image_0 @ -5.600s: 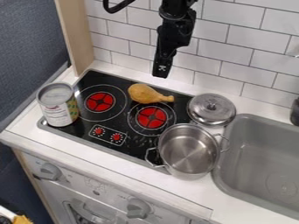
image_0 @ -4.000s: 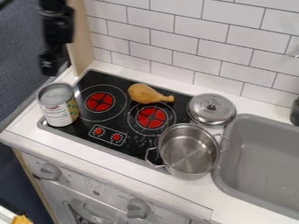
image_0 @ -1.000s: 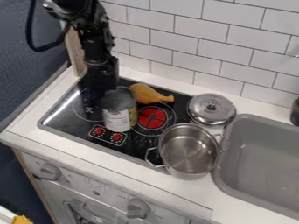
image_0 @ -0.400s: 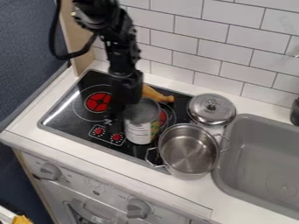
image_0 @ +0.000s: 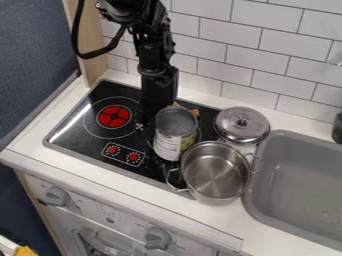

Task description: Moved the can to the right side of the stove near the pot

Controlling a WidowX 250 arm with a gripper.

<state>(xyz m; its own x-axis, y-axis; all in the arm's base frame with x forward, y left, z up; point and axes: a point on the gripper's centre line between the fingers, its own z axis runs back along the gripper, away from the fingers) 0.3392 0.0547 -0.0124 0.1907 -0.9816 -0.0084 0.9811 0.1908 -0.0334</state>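
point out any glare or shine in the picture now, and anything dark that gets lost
In the camera view, a pale streak of glare runs along the left side of the black stove top; the metal lid and the inside of the pot show bright reflections; the lower part of the black arm blends into the dark stove top behind it.

Can (image_0: 176, 134) silver-grey, white-and-green label; stove top (image_0: 97, 138) black, burner (image_0: 114, 116) red; sink (image_0: 300, 165) grey; tiles (image_0: 257, 42) white.
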